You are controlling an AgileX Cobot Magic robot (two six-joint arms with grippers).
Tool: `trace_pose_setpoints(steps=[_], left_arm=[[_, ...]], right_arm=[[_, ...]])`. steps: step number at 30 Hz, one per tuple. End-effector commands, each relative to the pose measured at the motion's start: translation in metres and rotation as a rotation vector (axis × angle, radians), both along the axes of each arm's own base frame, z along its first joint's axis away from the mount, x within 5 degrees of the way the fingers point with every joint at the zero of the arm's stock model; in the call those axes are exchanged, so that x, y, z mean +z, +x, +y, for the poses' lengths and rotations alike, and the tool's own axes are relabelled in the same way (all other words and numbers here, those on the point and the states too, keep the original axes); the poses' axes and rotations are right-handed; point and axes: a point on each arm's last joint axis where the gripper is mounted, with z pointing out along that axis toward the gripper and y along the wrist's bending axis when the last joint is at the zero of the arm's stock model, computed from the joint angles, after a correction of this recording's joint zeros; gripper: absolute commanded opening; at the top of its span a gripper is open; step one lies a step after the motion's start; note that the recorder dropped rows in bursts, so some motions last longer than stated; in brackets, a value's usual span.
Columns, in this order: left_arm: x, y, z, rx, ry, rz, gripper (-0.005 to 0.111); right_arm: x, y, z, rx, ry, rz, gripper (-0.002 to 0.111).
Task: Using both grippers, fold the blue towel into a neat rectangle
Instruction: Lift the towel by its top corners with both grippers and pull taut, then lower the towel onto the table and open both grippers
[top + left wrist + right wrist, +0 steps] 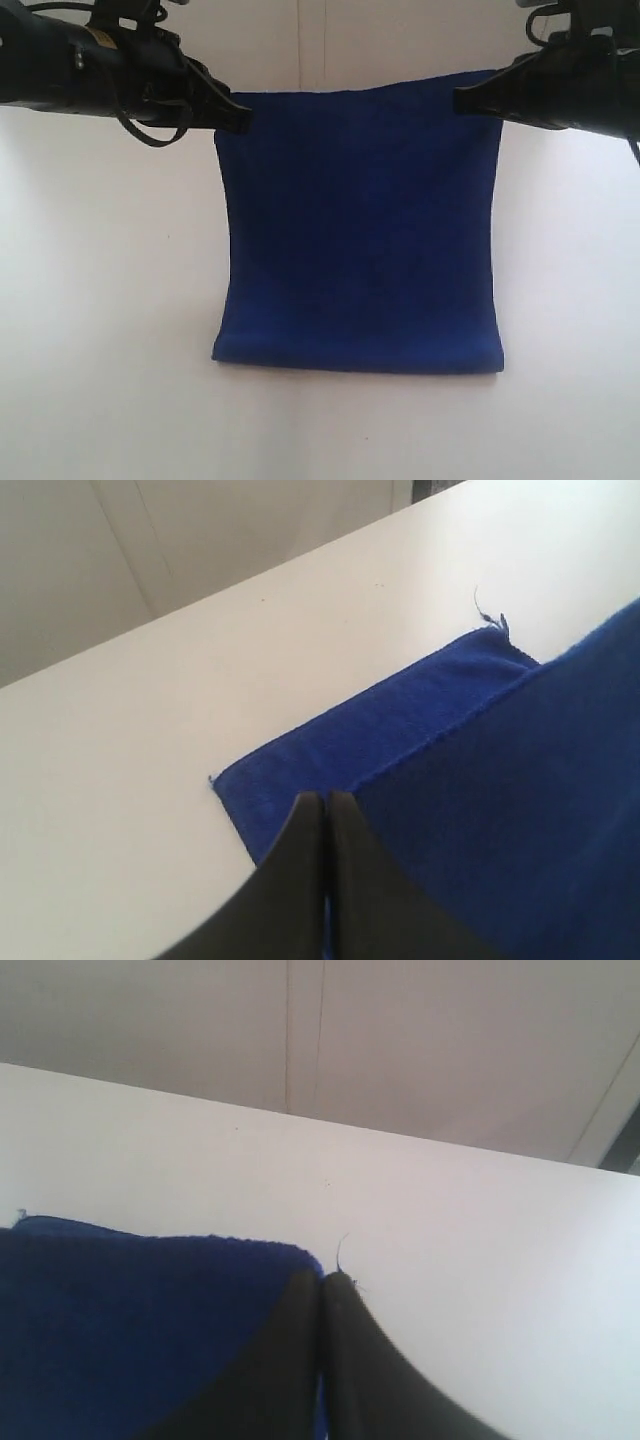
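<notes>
The blue towel (pixel 360 230) hangs as a sheet between my two grippers, its upper edge lifted and its lower part folded on the white table. My left gripper (pixel 240 115) is shut on the towel's upper left corner. My right gripper (pixel 462 100) is shut on the upper right corner. In the left wrist view the black fingertips (pixel 326 802) pinch the blue towel (pixel 500 780), and a lower layer lies flat on the table beyond. In the right wrist view the closed gripper (pixel 322 1278) clamps the towel (pixel 130 1320) at its corner, and a loose thread sticks out from the lower layer behind.
The white table (pixel 100 300) spreads all round the towel. A pale wall (pixel 330 40) with a vertical seam stands behind the far table edge. Black cables loop under the left arm (pixel 150 130).
</notes>
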Motion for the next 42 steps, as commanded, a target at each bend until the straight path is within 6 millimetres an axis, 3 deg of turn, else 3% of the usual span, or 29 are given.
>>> trace_pose_setpoints(steps=[1, 14, 26, 42], left_arm=[[0.003, 0.006, -0.002, 0.007, -0.009, -0.017, 0.000], [0.008, 0.034, -0.005, 0.031, -0.012, -0.037, 0.000], [0.005, 0.057, -0.005, 0.055, -0.008, -0.033, 0.000], [-0.020, 0.095, -0.012, 0.077, 0.016, -0.023, 0.000]], right_arm=[[0.003, 0.010, 0.000, -0.011, -0.013, -0.021, 0.000], [-0.002, 0.035, -0.007, -0.047, -0.015, -0.010, 0.000], [-0.005, 0.064, -0.001, -0.044, -0.018, -0.011, 0.000], [-0.031, 0.103, -0.003, -0.073, -0.024, 0.027, 0.000]])
